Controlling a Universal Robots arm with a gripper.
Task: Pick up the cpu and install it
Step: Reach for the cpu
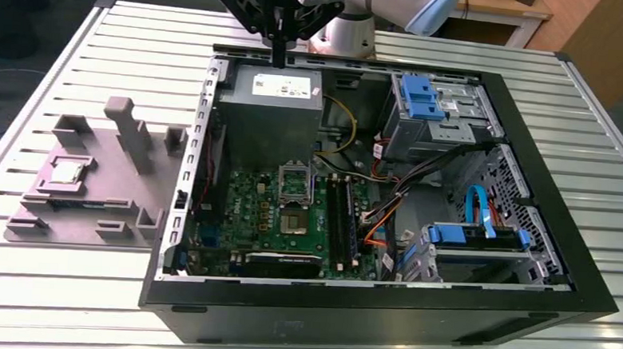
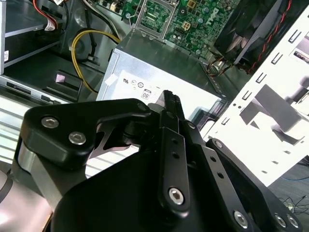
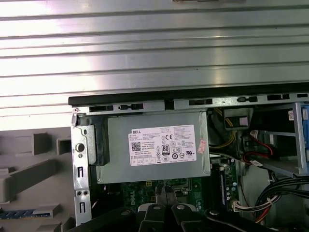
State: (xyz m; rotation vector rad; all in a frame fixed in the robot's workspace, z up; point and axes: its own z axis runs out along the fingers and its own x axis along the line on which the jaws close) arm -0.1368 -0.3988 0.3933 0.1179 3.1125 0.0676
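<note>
- The hand [image 1: 280,58] hangs with its fingers pressed together and empty, just above the grey box [image 1: 270,100].
- Beside that box, the socket [image 1: 295,176] looks unfilled.
- Well off to the side, the cpu [image 1: 68,170] lies on its grey holder [image 1: 119,184] on the table [image 1: 137,45]. It is not yet picked up, so the whole job remains.

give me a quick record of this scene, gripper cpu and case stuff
gripper: shut, empty, over the grey box
cpu: on the grey fixture, outside the case, at the exterior view's left
motherboard: inside the case, beside the grey box
status: cpu not yet picked up
</note>
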